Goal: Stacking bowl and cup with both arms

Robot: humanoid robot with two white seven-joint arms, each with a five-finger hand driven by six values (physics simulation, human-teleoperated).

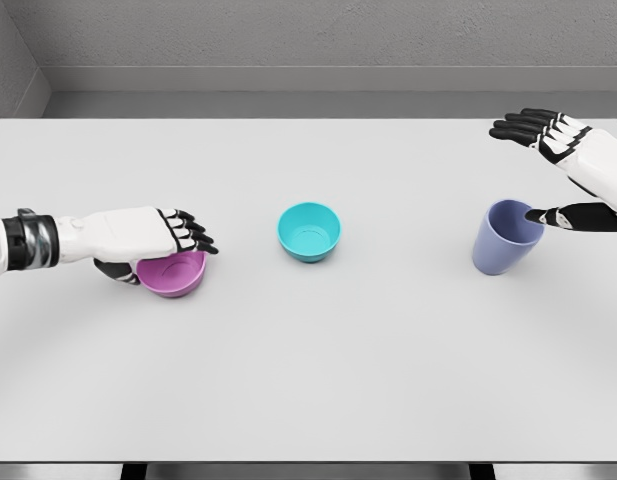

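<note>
A magenta bowl (178,277) sits at the left of the white table (308,380). My left hand (168,255) lies over its far-left rim, fingers stretched flat across the top and thumb down beside the wall, not clamped. A teal bowl (309,231) stands alone, upright, in the middle. At the right, a lavender cup (504,238) stands upright. My right hand (523,170) is spread wide around it from the right, fingers high above and behind, thumb tip at the cup's rim.
The table's far edge meets a grey wall. A dark strip runs under the near edge.
</note>
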